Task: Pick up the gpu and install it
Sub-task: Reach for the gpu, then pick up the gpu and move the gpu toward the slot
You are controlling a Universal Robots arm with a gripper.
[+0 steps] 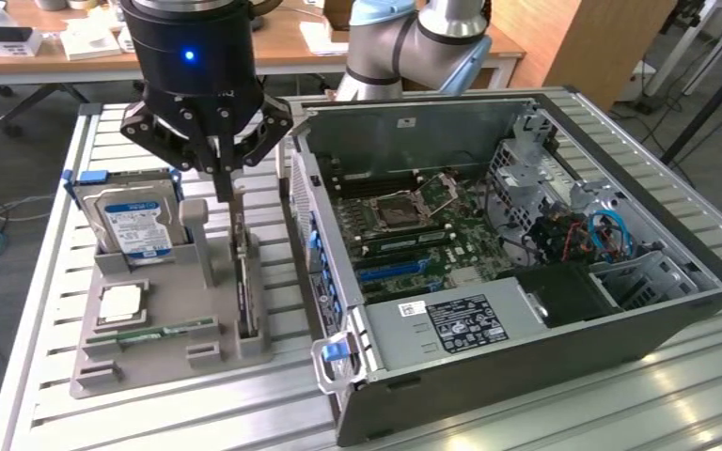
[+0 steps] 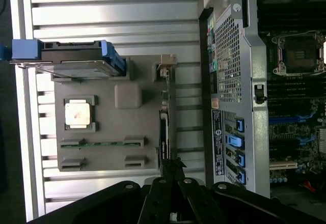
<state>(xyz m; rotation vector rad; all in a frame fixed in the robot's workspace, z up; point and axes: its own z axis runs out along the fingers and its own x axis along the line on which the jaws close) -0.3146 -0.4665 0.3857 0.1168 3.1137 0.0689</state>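
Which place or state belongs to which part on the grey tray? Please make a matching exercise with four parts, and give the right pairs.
Column 1
1. gpu
2. hard drive
3. processor chip
4. memory stick

Column 2
A. lies flat, silver face up
B. stands on its long edge in a slot of the grey tray, on the side next to the computer case
C. stands upright in a blue frame
D. stands on its long edge, narrow and green

Pairs: 1-B, 2-C, 3-A, 4-D
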